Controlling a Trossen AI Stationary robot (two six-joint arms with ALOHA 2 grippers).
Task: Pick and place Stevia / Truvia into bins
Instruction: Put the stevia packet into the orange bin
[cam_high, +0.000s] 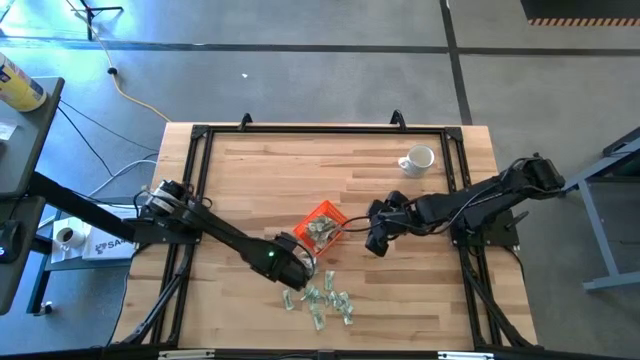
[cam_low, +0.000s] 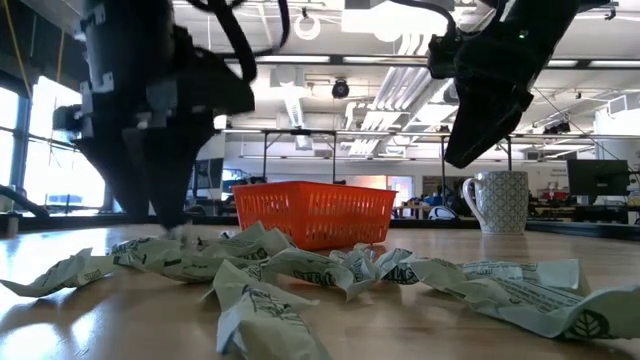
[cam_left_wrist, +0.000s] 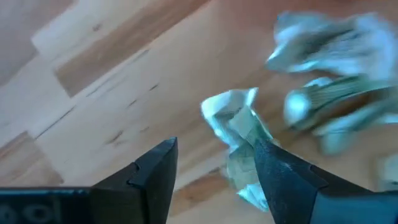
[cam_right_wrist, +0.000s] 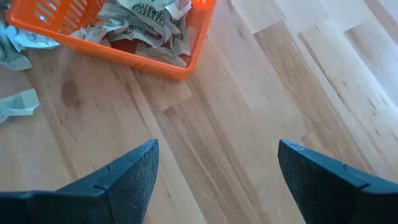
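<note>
Sachets of Stevia / Truvia (cam_high: 322, 300) lay scattered on the wooden table (cam_high: 260, 175) just beside the orange tray (cam_high: 322, 228), while more sat already inside it. The left gripper (cam_left_wrist: 214, 158) hung low at the edge of the loose pile, its fingers spread with nothing clamped; one crumpled sachet (cam_left_wrist: 239, 134) lay against the inner face of one finger rather than squarely in the gap. The right gripper (cam_right_wrist: 217, 165) hovered over bare wood on the tray's other side, fingers wide apart and empty. A white mug (cam_high: 418, 159) stood well apart from the tray.

Judged from that offset, a closing pinch could nip only a corner, so the light paper might slip free or be pushed aside; neighbouring sachets lay clear of it.

Counted: one tray, one mug, two arms. Roughly eight to ten sachets seemed to remain outside the tray; overlap made an exact tally, and the number inside, impossible to tell.
</note>
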